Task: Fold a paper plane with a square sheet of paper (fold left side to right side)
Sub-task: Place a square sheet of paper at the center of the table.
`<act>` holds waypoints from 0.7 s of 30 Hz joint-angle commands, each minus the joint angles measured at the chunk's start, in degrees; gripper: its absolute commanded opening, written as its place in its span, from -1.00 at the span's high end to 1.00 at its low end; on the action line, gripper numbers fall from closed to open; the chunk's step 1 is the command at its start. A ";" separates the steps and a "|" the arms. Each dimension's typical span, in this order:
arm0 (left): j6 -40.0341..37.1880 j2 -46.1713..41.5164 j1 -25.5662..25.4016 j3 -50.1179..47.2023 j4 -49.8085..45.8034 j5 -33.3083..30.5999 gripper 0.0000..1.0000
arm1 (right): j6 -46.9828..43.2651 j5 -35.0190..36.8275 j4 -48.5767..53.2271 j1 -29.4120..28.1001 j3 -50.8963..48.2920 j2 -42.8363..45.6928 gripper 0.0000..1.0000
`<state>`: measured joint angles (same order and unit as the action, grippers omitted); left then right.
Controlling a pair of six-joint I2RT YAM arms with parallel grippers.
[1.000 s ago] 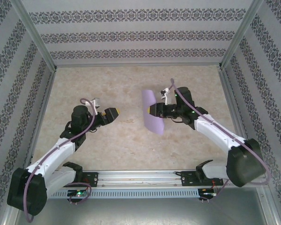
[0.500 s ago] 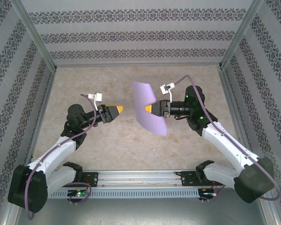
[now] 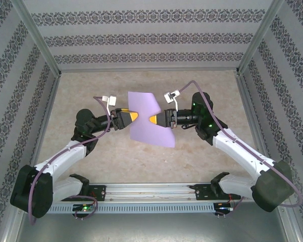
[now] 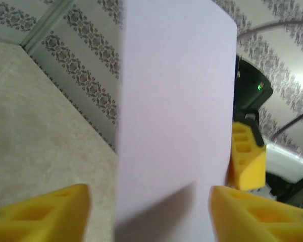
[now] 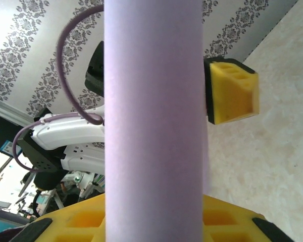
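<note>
Above the marbled desk [image 3: 141,161], the square sheet of paper [image 3: 150,126] hangs upright and slightly curled between the two arms. The right pincer [image 3: 154,119] is clamped on its right edge. The left pincer [image 3: 133,117] stands apart around its left edge.

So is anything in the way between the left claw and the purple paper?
No, nothing visible. The left gripper has its open fingers on either side of the purple paper, with only air between. The right gripper grips the paper's other edge, holding it up.
</note>
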<state>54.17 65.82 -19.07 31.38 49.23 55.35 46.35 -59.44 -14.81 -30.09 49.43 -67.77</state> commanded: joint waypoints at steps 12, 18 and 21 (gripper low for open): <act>-2.96 1.39 -0.88 0.88 -2.19 -0.77 0.99 | -4.49 1.90 5.05 4.98 -2.65 2.35 0.12; -9.51 0.17 -0.82 1.84 -21.39 -5.89 1.00 | -11.67 10.70 17.04 7.29 -2.60 5.20 -0.31; -11.23 1.60 -0.87 1.91 -27.89 -8.07 1.00 | -13.91 16.16 22.11 8.55 -3.17 5.65 -0.42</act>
<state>47.33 66.81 -19.46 31.88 32.16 50.24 37.34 -49.95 0.30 -22.41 47.09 -63.02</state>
